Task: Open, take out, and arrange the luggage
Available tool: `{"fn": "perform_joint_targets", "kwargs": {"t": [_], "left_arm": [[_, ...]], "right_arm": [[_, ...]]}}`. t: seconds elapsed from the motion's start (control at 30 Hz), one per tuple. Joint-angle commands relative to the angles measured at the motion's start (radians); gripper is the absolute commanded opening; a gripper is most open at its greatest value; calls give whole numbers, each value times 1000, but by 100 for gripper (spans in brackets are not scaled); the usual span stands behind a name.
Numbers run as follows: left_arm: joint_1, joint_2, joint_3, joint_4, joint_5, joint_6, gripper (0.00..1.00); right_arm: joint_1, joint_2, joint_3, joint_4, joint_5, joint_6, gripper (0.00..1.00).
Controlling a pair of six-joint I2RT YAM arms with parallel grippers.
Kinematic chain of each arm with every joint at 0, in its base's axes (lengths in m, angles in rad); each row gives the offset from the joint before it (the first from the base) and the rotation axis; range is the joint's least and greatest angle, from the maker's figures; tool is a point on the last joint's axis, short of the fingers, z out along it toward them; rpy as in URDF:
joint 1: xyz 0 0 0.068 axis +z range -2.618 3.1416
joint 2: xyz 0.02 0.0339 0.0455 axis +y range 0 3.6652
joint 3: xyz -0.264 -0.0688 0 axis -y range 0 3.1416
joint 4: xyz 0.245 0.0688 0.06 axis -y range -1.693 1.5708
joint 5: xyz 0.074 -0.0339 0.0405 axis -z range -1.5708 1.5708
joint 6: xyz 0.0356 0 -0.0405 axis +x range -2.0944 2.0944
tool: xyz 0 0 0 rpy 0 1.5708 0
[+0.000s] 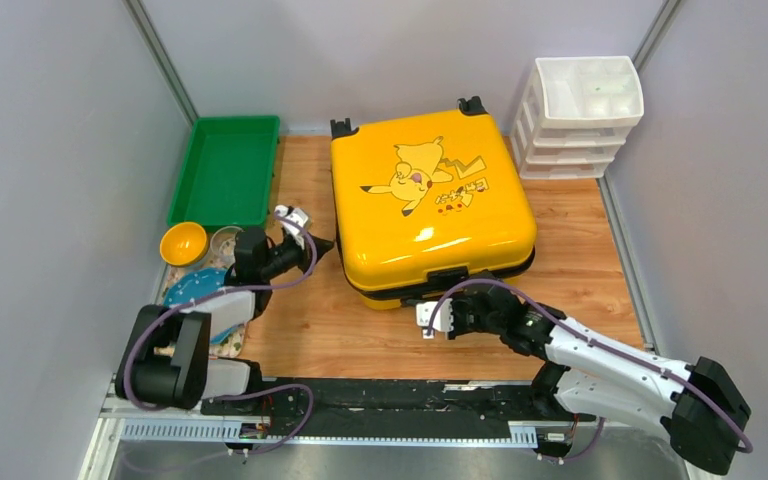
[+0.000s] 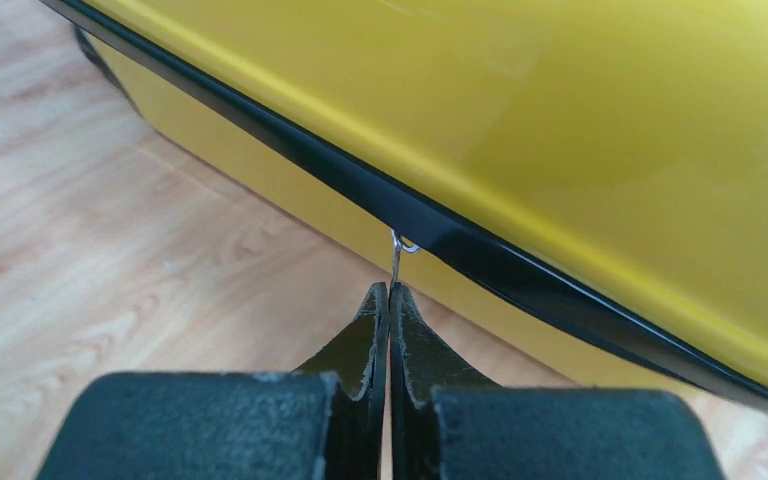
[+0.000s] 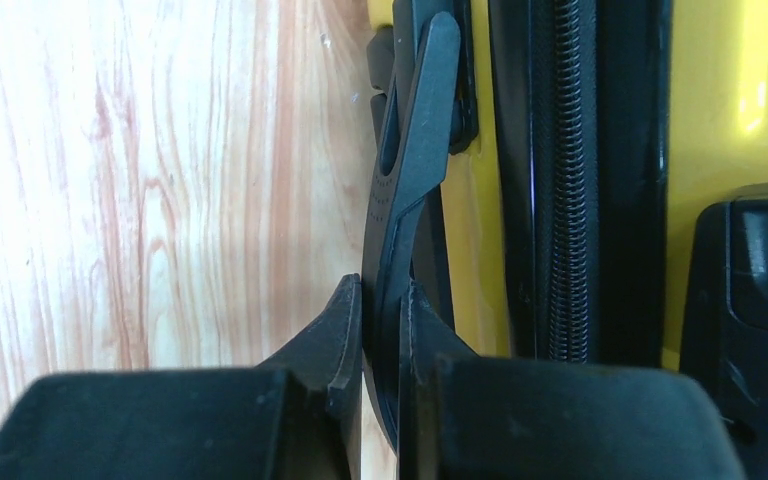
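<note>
Two claws, both closed. The left claw (image 2: 389,292) pinches a thin silver wire loop (image 2: 401,246) on the black seam trim at the left flank of the large yellow hard-shell Pikachu-print suitcase (image 1: 430,200), which lies flat and shut at the middle of the pale wooden worktop (image 1: 300,330). The right claw (image 3: 385,295) clamps a flat black carry handle at the suitcase's near edge.

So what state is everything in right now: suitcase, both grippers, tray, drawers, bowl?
Suitcase: closed, lying flat.
Left gripper: shut on wire pull at the seam.
Right gripper: shut on black carry handle on the suitcase's near side.
Tray: empty.
Drawers: pushed in.
Bowl: upright, looks empty.
</note>
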Motion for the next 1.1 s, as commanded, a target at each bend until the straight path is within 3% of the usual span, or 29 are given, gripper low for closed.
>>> {"fn": "perform_joint_targets", "kwargs": {"t": [0.0,0.33,0.5,0.6,0.73,0.97,1.0,1.03,1.07], "left_arm": [[50,159,160,147,-118,63,0],[116,626,664,204,-83,-23,0],[133,897,974,219,-14,-15,0],[126,997,1080,250,-11,2,0],[123,988,1030,328,-19,-18,0],[133,732,711,432,101,-69,0],[133,706,653,431,116,-78,0],[133,660,623,431,127,-84,0],[133,640,596,434,127,-90,0]], "right_arm": [[-2,-77,-52,-325,-19,-57,0],[-41,-161,-57,-463,-56,-137,0],[-90,-164,-54,-506,-89,-185,0],[-119,-160,-48,-533,-95,-199,0],[-151,-177,-37,-555,-96,-212,0],[-182,-221,-25,-495,25,-153,0],[-191,-232,-23,-480,38,-153,3],[-196,-256,-8,-478,46,-150,19],[-200,-272,4,-486,40,-133,27]]}}
